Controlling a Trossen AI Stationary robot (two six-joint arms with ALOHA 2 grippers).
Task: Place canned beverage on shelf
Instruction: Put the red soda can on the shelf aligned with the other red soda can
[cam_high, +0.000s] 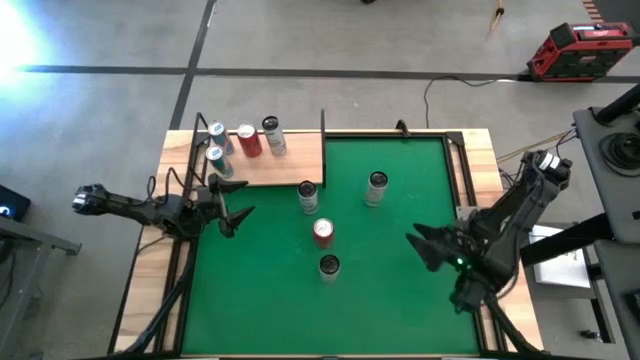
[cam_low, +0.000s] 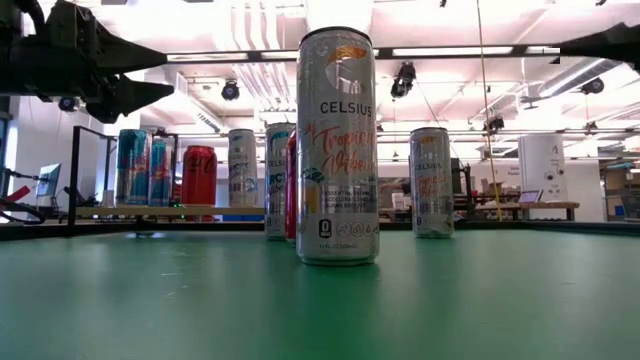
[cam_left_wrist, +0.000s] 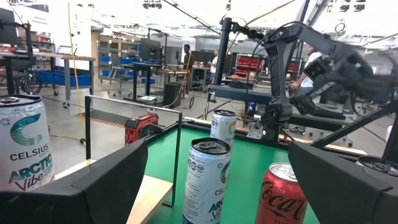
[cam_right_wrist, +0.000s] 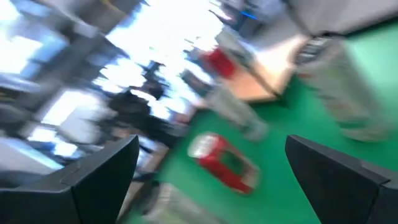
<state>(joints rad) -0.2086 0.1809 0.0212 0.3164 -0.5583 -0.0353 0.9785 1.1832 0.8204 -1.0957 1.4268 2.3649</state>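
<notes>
Beside the shelf (cam_high: 262, 160) — left gripper (cam_high: 236, 214) spread, empty; right gripper (cam_high: 420, 245) likewise, seemingly

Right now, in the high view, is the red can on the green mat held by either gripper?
No; the red can stands alone mid-mat, with the left gripper and right gripper both open and apart from it.

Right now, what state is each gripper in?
Left gripper: open, holding nothing.
Right gripper: open, holding nothing.
</notes>
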